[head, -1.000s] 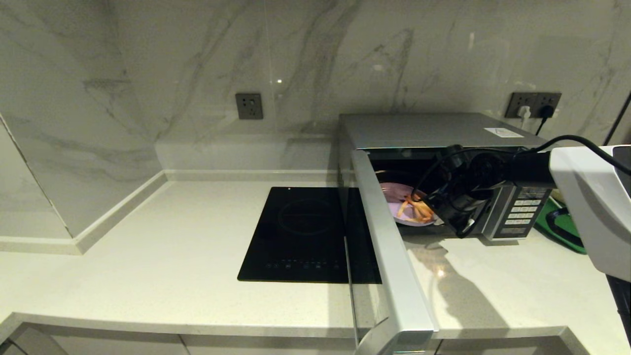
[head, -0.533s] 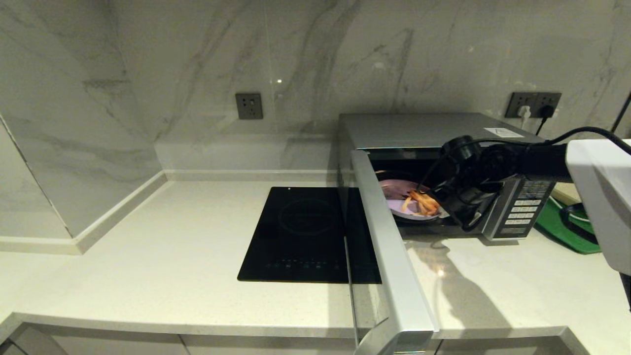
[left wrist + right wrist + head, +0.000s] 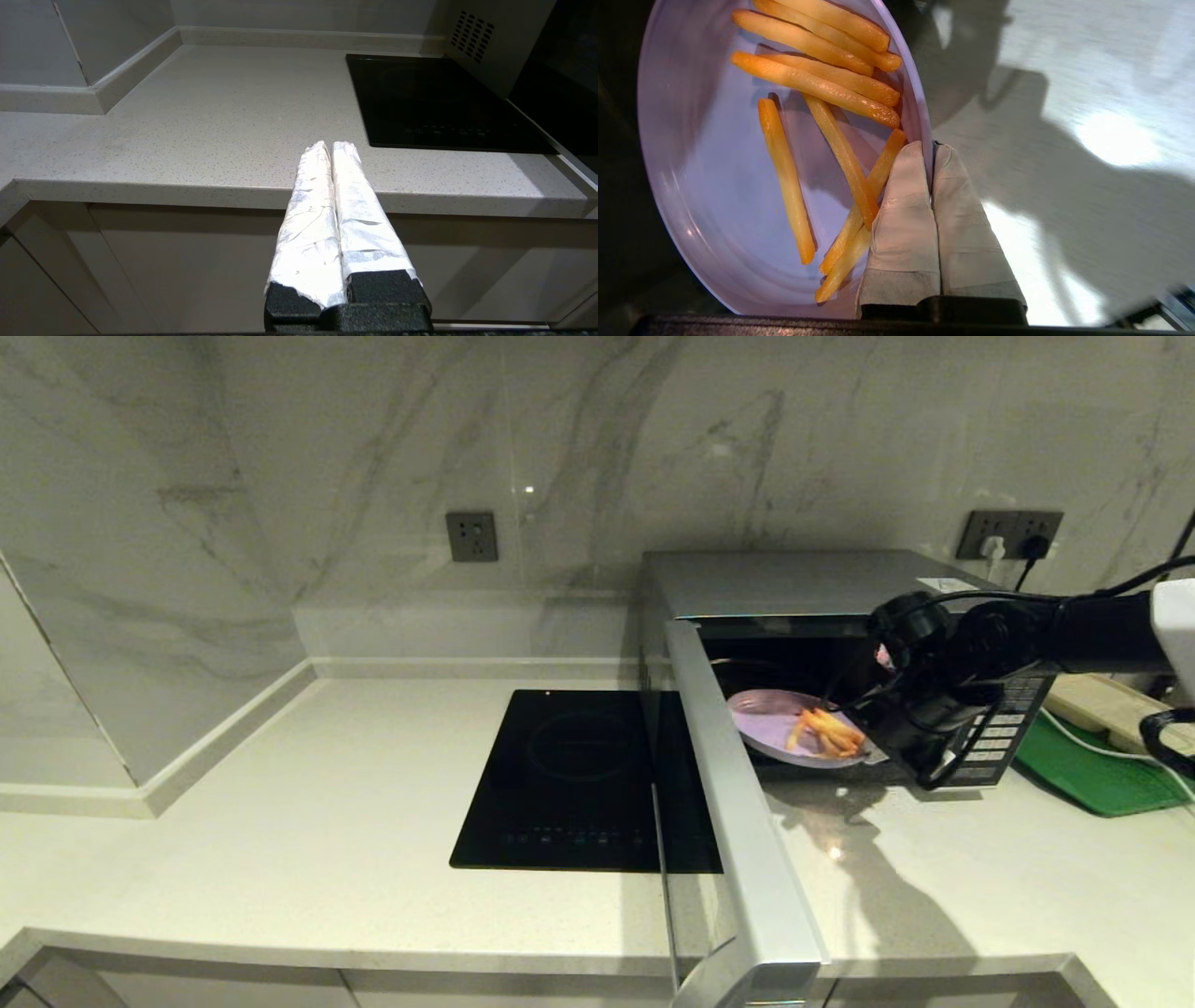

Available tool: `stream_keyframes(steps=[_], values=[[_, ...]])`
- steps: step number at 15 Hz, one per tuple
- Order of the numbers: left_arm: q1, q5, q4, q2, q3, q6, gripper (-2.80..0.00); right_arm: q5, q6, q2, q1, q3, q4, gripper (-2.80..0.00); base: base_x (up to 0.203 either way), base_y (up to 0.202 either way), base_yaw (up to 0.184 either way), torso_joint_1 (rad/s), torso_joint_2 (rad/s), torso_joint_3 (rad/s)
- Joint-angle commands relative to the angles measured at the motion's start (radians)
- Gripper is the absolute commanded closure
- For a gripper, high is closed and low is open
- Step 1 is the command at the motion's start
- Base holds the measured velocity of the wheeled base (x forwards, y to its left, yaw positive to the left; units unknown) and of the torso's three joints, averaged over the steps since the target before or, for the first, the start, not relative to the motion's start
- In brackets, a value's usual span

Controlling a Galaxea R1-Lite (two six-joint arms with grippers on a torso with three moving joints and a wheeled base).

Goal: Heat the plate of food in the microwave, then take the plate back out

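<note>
My right gripper (image 3: pixel 930 151) is pinching the rim of the plate (image 3: pixel 780 726), fries just beside its fingers. I have the plate at the mouth of the open microwave (image 3: pixel 822 581). My left gripper (image 3: pixel 331 149) is squeezed closed, holding nothing.

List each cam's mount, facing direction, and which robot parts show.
Head: up high, looking down at countertop, open microwave; right arm shows.
Left wrist: behind shut left end effector, facing counter edge, cooktop.
Right wrist: behind right end effector pinching plate of food rim.
Shared: head and right wrist both show the plate; head and left wrist, the cooktop.
</note>
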Motion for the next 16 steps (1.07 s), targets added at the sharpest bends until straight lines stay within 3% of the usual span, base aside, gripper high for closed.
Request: stream_keyframes(steps=[1, 7, 11, 16], values=[[0.000, 0.000, 0.000, 0.000, 0.000, -0.001, 0.00, 0.000, -0.004, -0.142, -0.016, 0.154, 0.001, 0.00, 0.000, 0.000, 0.000, 0.000, 0.00, 0.000], [0.000, 0.000, -0.001, 0.000, -0.001, -0.001, 0.00, 0.015, -0.125, -0.481, -0.099, 0.679, -0.212, 0.00, 0.000, 0.000, 0.000, 0.000, 0.00, 0.000], [0.000, 0.000, -0.001, 0.000, 0.000, -0.001, 0.00, 0.120, -0.248, -0.575, -0.339, 0.846, -0.323, 0.00, 0.000, 0.000, 0.000, 0.000, 0.00, 0.000], [0.000, 0.000, -0.001, 0.000, 0.000, -0.001, 0.00, 0.319, -0.443, -0.545, -0.637, 0.880, -0.392, 0.00, 0.000, 0.000, 0.000, 0.000, 0.00, 0.000]])
